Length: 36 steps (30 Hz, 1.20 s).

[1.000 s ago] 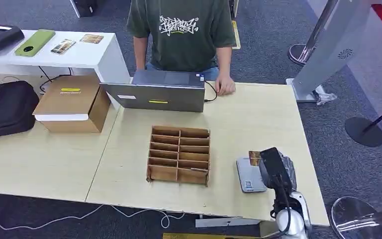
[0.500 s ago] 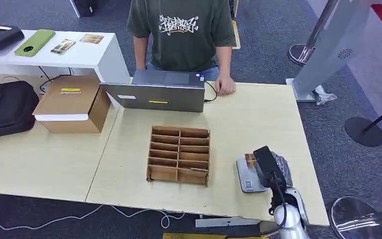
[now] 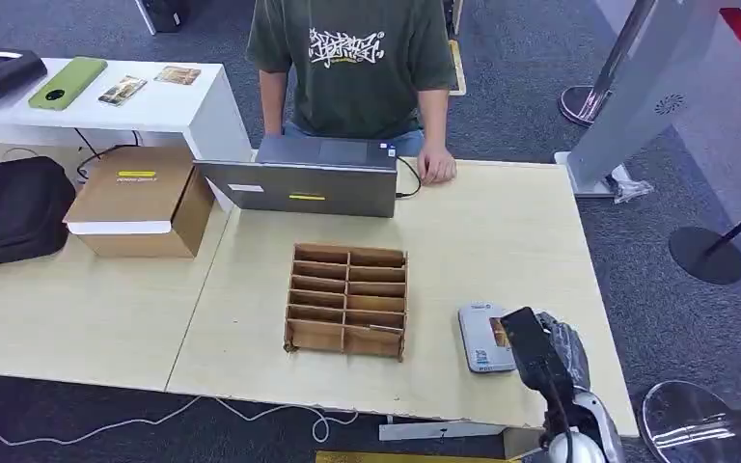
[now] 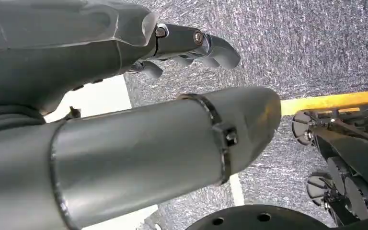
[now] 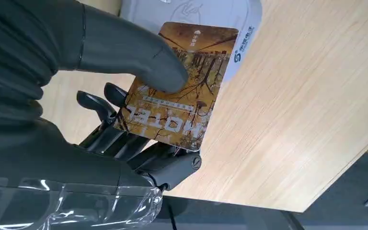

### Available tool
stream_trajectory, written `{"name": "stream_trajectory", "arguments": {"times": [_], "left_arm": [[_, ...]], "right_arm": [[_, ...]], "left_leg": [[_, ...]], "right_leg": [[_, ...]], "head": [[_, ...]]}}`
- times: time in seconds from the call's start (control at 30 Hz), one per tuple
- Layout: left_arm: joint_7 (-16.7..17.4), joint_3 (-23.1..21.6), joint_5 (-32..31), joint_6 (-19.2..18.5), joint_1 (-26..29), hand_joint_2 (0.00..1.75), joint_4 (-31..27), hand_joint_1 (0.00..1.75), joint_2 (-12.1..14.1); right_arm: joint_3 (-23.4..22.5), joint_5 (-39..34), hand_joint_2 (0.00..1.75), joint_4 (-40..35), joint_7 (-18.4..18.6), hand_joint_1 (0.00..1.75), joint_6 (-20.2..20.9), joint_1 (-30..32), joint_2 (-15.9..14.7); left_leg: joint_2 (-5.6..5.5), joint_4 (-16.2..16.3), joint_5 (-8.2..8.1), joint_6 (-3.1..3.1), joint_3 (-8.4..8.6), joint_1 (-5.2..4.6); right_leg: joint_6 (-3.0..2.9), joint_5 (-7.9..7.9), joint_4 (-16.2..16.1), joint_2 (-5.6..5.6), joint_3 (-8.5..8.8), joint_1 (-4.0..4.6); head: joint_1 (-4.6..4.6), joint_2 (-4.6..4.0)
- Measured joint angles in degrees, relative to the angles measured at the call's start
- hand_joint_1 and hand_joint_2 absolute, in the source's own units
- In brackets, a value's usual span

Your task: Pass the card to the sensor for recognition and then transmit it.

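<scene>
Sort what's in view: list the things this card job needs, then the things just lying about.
Belongs to the job:
- card, held by the right hand
- card reader on the table

Just lying about:
- wooden divider tray
- laptop
- cardboard box
- black bag

The right hand [image 5: 124, 120] is showing a thick, smooth grey thumb [image 5: 139, 57] with a thin seam line across it, slimmer dark fingers [image 5: 120, 139] jointed with small round silver screws, and a clear glossy plastic shell behind them at the wrist. From the head view, the right hand [image 3: 540, 349] is appearing black and blocky, with a black cable running down to a rounded silver forearm [image 3: 579, 446]. The left hand [image 4: 124, 96] is showing a broad grey thumb ringed by a thin band with a small clasp, dark fingers [image 4: 206, 45] tipped in lighter grey with silver pivot screws, and a glossy clear cover.
</scene>
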Motion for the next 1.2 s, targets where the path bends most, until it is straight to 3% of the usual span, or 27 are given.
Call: {"name": "stream_trajectory", "arguments": {"times": [0.57,1.2], "left_arm": [[0.00,0.00,1.53,-0.09,0.10,0.00,0.00,0.00,-0.07],[0.11,0.00,1.42,-0.20,0.19,0.00,0.00,0.00,0.15]], "right_arm": [[-0.04,-0.15,1.75,-0.50,0.66,1.75,1.64,0.75,0.24],[-1.64,1.03,1.75,13.16,1.73,1.75,5.68,-7.10,0.04]], "left_leg": [[0.00,0.00,0.01,0.00,0.01,0.00],[0.08,0.00,0.01,-0.01,0.10,0.02]], "right_leg": [[-0.01,0.01,0.00,0.01,0.01,0.00],[-0.01,0.01,0.00,0.06,0.06,0.00]], "head": [[0.00,0.00],[0.00,0.00]]}}
